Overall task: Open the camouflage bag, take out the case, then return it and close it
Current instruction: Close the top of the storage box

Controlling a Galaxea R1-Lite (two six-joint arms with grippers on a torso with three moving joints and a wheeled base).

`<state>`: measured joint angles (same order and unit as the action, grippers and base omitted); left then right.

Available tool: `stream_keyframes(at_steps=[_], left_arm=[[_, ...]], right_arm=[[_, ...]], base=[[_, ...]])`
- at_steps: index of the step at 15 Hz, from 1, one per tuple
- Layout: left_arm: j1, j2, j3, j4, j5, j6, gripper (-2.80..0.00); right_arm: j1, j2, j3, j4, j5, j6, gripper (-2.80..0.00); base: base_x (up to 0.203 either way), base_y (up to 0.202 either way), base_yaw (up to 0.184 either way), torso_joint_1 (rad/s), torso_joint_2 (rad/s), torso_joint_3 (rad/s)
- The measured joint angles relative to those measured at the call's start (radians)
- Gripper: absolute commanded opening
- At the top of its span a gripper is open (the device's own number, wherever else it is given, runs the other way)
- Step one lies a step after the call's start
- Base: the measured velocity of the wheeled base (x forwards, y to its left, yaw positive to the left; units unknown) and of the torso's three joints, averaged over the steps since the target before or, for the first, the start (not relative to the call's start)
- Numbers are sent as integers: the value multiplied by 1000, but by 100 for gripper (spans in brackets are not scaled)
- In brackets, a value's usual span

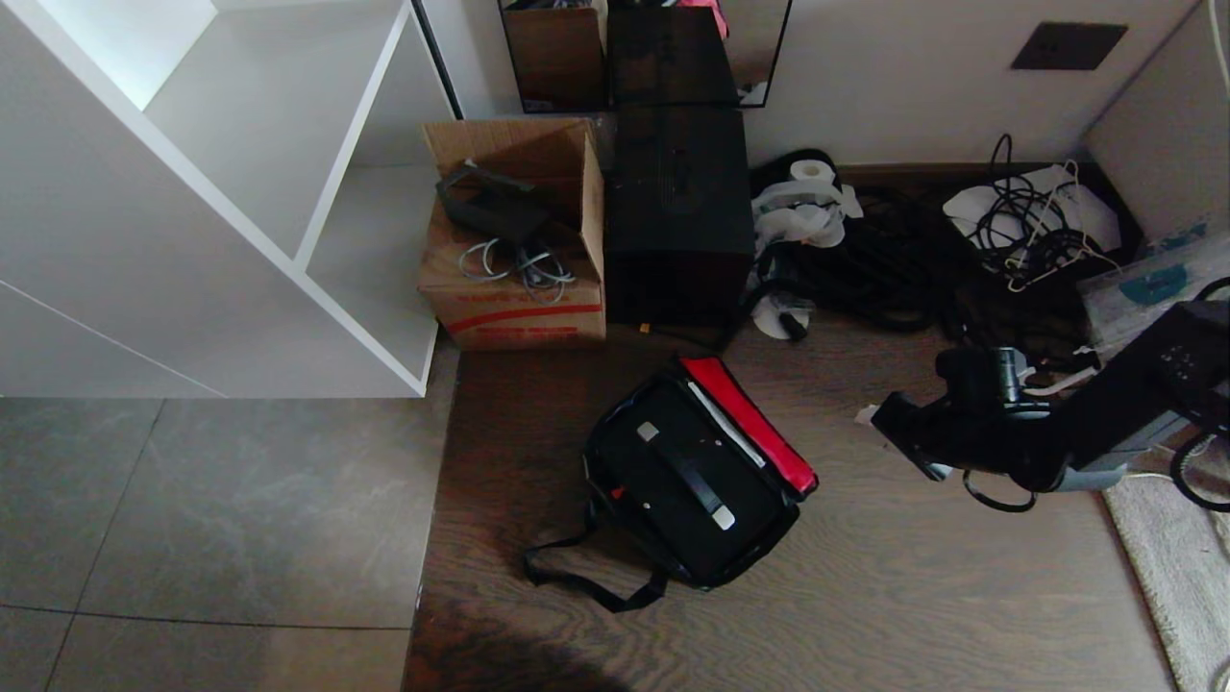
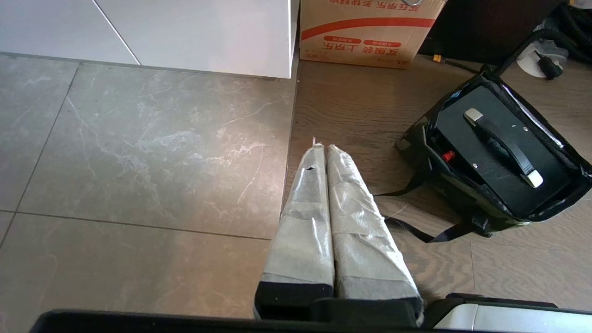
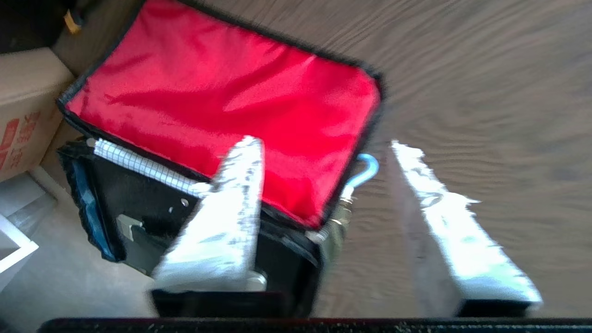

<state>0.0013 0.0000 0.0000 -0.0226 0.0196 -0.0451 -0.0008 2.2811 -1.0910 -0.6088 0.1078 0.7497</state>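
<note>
The camouflage bag [image 1: 603,459] sits on the wooden floor with its red-lined lid [image 1: 754,423] folded back. Inside lies the black case [image 1: 663,500], handle up, red latch showing. My right gripper [image 1: 903,442] hovers to the bag's right, above the floor, open and holding nothing. In the right wrist view this gripper [image 3: 323,143] hangs over the corner of the red lining [image 3: 222,92], near a blue zip pull [image 3: 367,166]; the case [image 3: 138,203] shows below. My left gripper [image 2: 323,147] is shut and empty, over the floor well apart from the bag [image 2: 444,185] and case [image 2: 485,152].
The bag's black strap [image 1: 577,577] trails across the floor in front. Behind stand a cardboard box [image 1: 519,240], a tall black box [image 1: 677,211] and a white shelf unit [image 1: 240,192]. Tangled cables [image 1: 1028,231] lie at the back right, a rug [image 1: 1182,557] at the right.
</note>
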Motion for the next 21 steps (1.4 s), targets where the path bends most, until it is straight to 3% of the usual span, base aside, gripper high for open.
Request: stream_keyframes(at_steps=[3,6,12,15,18,21], left_arm=[[0,0,0,0,0,0,-280],[0,0,0,0,0,0,-280],[0,0,0,0,0,0,-280],[0,0,0,0,0,1,-280],[0,0,0,0,0,0,-280],[0,0,0,0,0,0,-280]], right_arm=[[26,66,-111,25,15,-2,0],[57,138,-202,159,80,-63,0],[90,236,-356,284,84,-97,0],[108,241,-371,382,58,-98,0],[116,213,-358,390,56,-101,0],[119,166,-300,386,114,-101,0]], base=[[0,0,0,0,0,0],[0,0,0,0,0,0],[0,0,0,0,0,0],[0,0,0,0,0,0],[0,0,0,0,0,0],[0,0,0,0,0,0]])
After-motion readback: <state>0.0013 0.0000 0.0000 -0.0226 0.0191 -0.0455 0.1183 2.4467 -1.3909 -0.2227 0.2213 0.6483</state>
